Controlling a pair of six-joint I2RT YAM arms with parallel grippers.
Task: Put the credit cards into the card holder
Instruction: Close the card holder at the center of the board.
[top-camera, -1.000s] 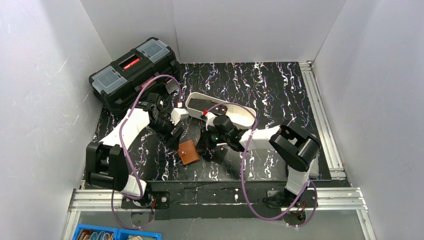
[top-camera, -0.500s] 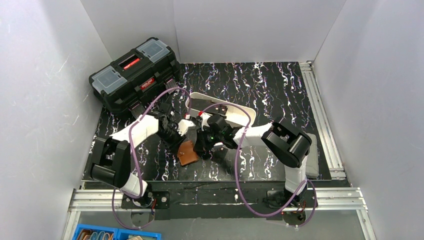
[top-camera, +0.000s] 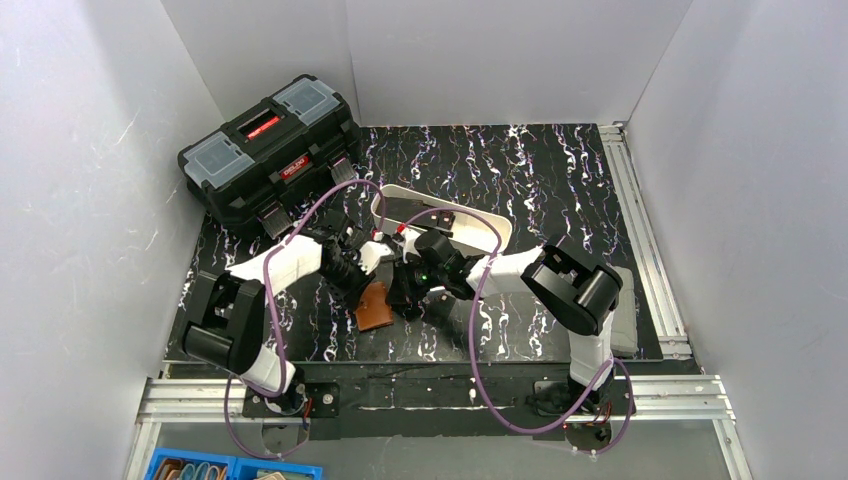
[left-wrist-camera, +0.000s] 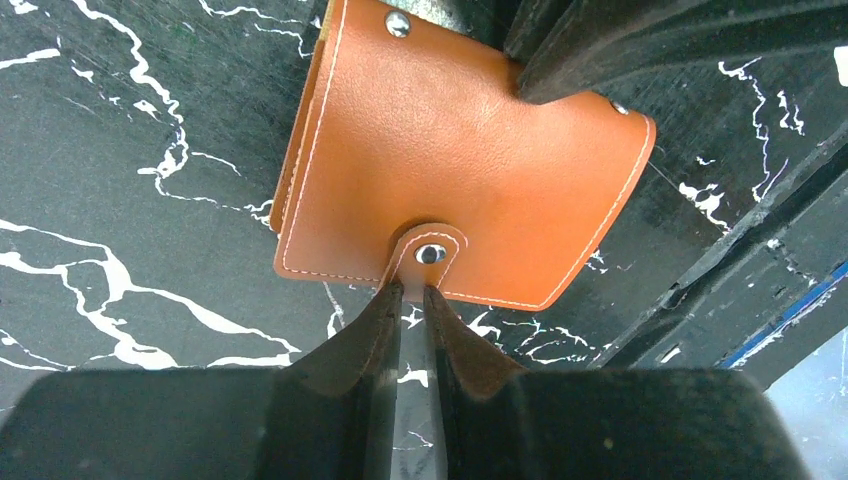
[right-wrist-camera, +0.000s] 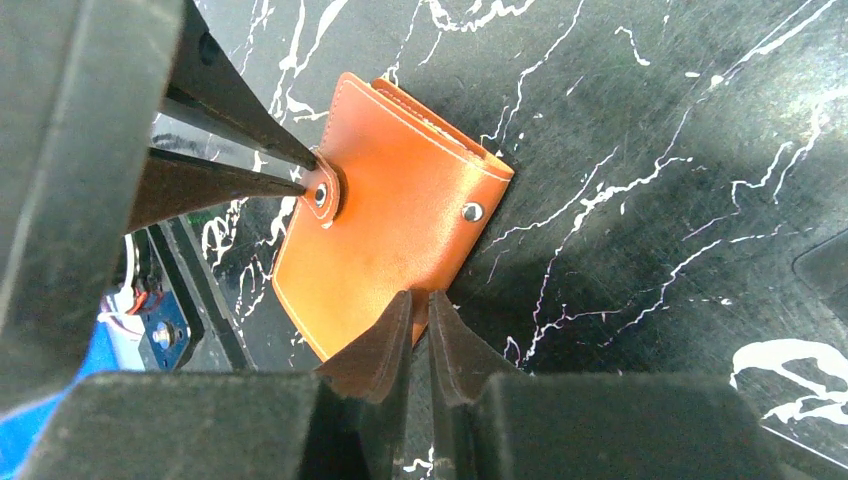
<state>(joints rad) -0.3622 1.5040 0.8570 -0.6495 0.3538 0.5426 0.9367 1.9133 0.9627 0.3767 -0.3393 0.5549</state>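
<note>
The card holder (left-wrist-camera: 450, 150) is laid shut on the bench (top-camera: 560, 180), between the two arms. Its snap tab (left-wrist-camera: 430, 250) is pinched by the left hand (left-wrist-camera: 410, 292), whose fingers are pressed almost together on it. One edge is nipped by the right hand (right-wrist-camera: 420, 300), so it cannot slide. The opening step seems to be in hand. Next, the tab must be pulled up till the snap pops open, gently, with the other edge held down.
</note>
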